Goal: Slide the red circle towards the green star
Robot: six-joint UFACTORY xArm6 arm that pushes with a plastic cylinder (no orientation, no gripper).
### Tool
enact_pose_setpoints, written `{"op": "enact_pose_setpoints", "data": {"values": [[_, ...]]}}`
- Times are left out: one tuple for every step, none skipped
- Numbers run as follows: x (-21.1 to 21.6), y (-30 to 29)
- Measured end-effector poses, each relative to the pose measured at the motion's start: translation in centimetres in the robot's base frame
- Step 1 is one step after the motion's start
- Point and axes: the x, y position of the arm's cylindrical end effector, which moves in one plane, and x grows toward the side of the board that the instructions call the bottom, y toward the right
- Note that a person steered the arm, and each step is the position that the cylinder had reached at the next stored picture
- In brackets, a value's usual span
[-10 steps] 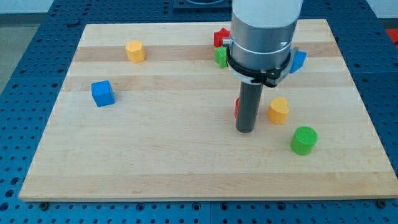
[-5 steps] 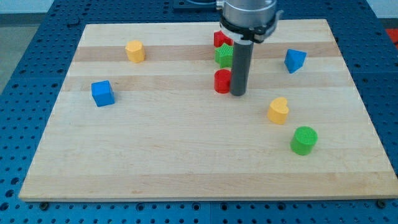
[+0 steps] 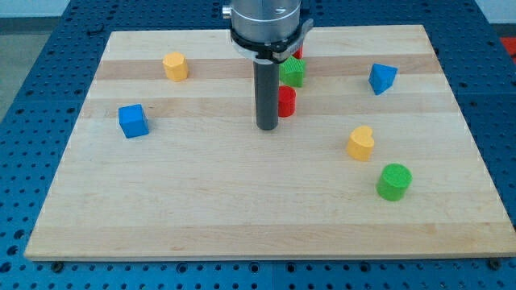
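Note:
The red circle (image 3: pixel 287 101) stands on the wooden board just below the green star (image 3: pixel 293 72), a narrow gap between them. My tip (image 3: pixel 267 127) rests on the board at the lower left of the red circle, right beside it; the rod hides the circle's left edge. Another red block (image 3: pixel 297 51) peeks out above the green star, mostly hidden by the arm.
A yellow block (image 3: pixel 175 66) and a blue cube (image 3: pixel 133 121) lie at the view's left. A blue triangular block (image 3: pixel 382 77), a yellow heart-like block (image 3: pixel 361 142) and a green circle (image 3: pixel 394 181) lie at the view's right. The board's edge (image 3: pixel 266 256) runs along the view's bottom.
The red circle has slid up from mid-board to just below the green star. My tip moved up and left, crossing from the circle's right side to its left.

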Motion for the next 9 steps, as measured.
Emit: {"op": "enact_pose_setpoints", "data": {"values": [[-0.3,0.0],[-1.2,0.0],[-2.1,0.0],[-2.6,0.2],[-2.6,0.8],[-2.6,1.3],[-2.6,1.3],[-2.3,1.3],[-1.9,1.3]]}}
